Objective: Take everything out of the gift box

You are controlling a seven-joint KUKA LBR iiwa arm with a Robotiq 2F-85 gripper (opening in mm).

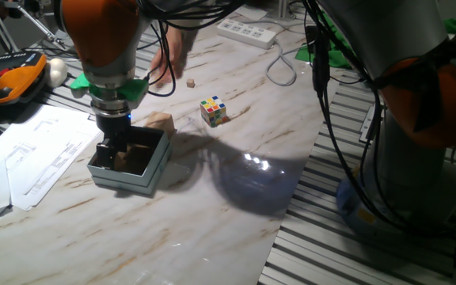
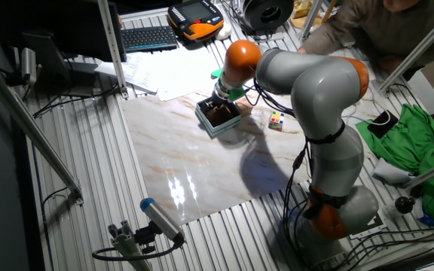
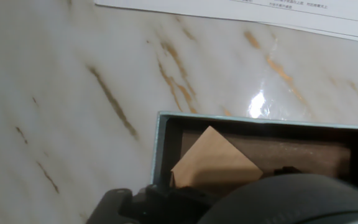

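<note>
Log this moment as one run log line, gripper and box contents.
gripper: down inside gift box, jaw state unclear | wooden block: in box | second block: outside behind box | puzzle cube: on table

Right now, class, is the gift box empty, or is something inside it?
Not empty. The hand view shows a tan wooden block inside the gift box; the puzzle cube already sits on the table.

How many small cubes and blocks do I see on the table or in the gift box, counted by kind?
Wooden blocks: 2, one in the gift box at, one outside behind it
Multicoloured puzzle cube: 1
Tiny tan cube: 1
Total: 4
</note>
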